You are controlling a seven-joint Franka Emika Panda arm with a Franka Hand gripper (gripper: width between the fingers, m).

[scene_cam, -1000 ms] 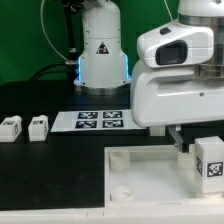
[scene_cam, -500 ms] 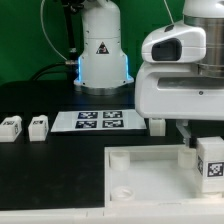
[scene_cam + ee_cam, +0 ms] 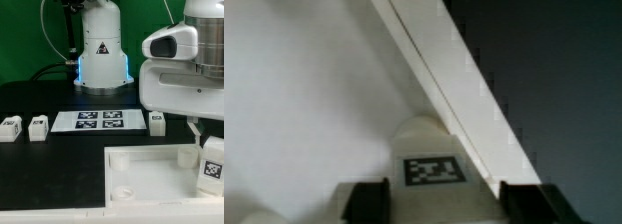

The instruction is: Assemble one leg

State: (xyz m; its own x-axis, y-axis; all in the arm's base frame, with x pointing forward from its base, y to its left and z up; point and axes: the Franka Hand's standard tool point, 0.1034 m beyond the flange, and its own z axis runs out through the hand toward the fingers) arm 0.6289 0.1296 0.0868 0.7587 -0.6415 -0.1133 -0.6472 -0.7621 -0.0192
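The gripper (image 3: 446, 200) is pinching the leg (image 3: 436, 168), with its fingers (image 3: 370, 199) pressed against opposite sides of the block, whose marker tag shows between them. In the exterior view the held leg (image 3: 212, 162) sits slightly tilted just under the gripper, at the nearest corner of the white tray (image 3: 140, 153); whether it touches the tray I cannot tell. A second leg (image 3: 157, 121) stands on the tabletop (image 3: 50, 170) near the gripper. The marker board (image 3: 98, 120) lies farther off, and a third leg (image 3: 38, 126) and a fourth leg (image 3: 10, 127) stand well apart from the gripper.
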